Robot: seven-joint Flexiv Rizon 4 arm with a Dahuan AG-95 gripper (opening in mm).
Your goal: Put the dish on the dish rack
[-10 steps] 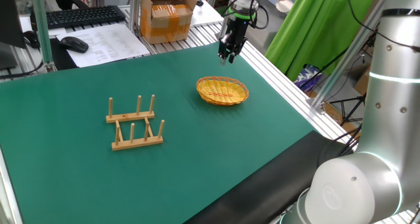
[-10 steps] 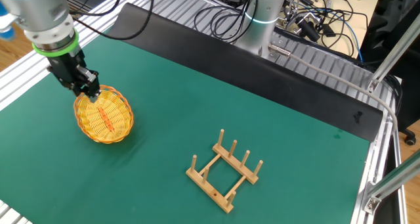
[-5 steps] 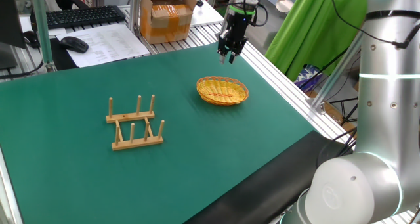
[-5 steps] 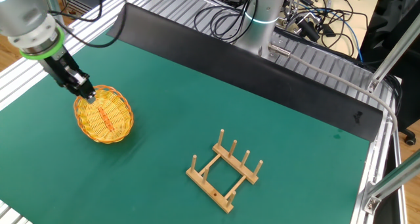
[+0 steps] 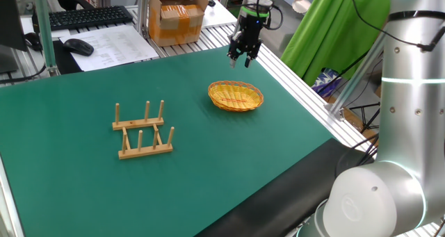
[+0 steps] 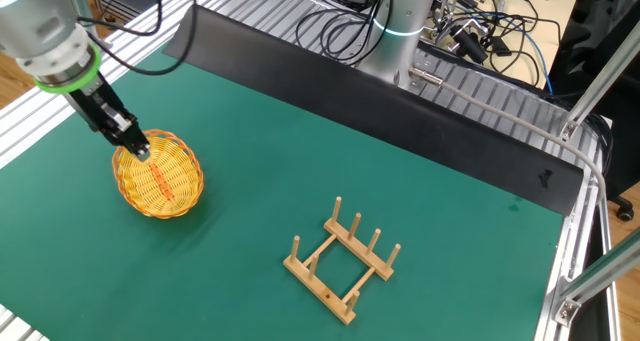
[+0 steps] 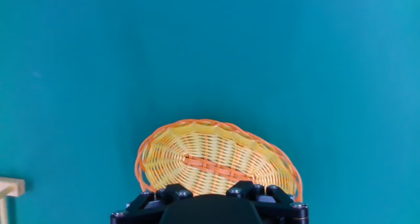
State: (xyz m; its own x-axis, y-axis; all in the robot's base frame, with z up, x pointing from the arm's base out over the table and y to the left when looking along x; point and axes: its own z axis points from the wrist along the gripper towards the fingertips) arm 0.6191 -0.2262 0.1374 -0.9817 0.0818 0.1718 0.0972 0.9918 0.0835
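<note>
While hanging above the far rim of the dish (image 5: 236, 96), with fingers pointing steeply down and slightly spread in one fixed view, grips nothing: the hand (image 5: 244, 57), clear of the wicker. Whether fully open, cannot tell. Lying flat on the green table (image 5: 83, 188), near its edge by the aluminium rails: one dish, woven yellow-orange with a reddish streak across the middle, holding nothing inside. Standing well apart from the dish on the same mat: one dish rack (image 5: 142, 132) of light wood, two parallel rails joined by crossbars, three upright pegs on one, four on the other, seven pegs altogether, no slot filled. Seen from the hand view: dish (image 7: 213, 160) just ahead of the black hand body, a corner of pale wood at the lower left edge. Beyond the table: one cardboard box (image 5: 179, 17), one keyboard (image 5: 87, 16), one mouse (image 5: 78, 46).
</note>
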